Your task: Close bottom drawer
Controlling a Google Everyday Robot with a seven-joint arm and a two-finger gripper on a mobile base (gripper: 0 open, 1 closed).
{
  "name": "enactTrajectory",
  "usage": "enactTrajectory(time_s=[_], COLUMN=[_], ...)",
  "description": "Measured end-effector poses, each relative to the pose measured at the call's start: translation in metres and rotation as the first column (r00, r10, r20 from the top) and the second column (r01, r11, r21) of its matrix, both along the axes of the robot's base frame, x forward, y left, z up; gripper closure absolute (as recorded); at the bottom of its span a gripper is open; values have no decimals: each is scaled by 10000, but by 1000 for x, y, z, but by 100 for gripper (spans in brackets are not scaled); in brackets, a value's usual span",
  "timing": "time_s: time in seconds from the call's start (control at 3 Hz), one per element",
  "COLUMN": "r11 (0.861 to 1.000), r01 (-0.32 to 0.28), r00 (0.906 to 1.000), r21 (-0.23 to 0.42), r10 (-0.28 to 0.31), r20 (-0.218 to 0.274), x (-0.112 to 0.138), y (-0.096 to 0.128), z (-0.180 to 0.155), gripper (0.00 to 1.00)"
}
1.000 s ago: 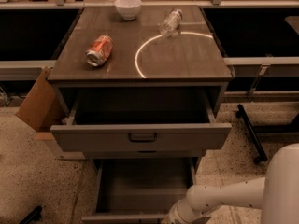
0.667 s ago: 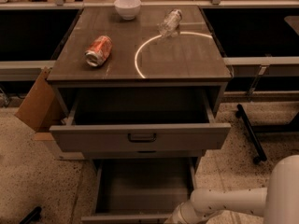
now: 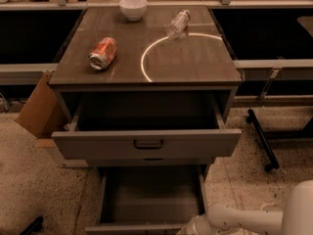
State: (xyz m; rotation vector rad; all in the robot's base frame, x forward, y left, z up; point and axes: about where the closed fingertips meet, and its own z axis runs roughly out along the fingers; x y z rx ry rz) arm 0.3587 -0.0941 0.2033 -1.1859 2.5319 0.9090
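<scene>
The bottom drawer [image 3: 151,195] is pulled far out under the cabinet, its deep grey box empty and its front edge [image 3: 129,227] at the bottom of the view. My gripper [image 3: 190,228] is at the very bottom of the view, by the drawer's front right corner, mostly cut off by the frame edge. My white arm [image 3: 244,218] reaches in from the lower right. Whether the gripper touches the drawer front cannot be told.
The wide top drawer [image 3: 146,143] is also pulled out, overhanging the bottom one. On the cabinet top lie an orange can [image 3: 102,53], a white bowl [image 3: 133,7] and a clear bottle [image 3: 177,22]. A cardboard box [image 3: 41,106] stands at the left and a black chair base [image 3: 261,138] at the right.
My arm and gripper have sunk slightly lower at the bottom edge. The bottom drawer has not visibly moved.
</scene>
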Motion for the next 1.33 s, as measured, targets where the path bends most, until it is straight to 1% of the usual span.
enactTrajectory(time_s=[0.33, 0.67, 1.0, 1.33], r11=[9995, 9980, 9953, 9902], r01=[318, 619, 945, 1322], r00=[9989, 9958, 9885, 9776], r21=[89, 101, 191, 444], r10=[-321, -624, -961, -1377], r20=[330, 672, 1164, 1594], x=[12, 27, 47, 70], y=[-7, -12, -14, -10], z=[-12, -19, -20, -17], gripper=[100, 100, 100, 100])
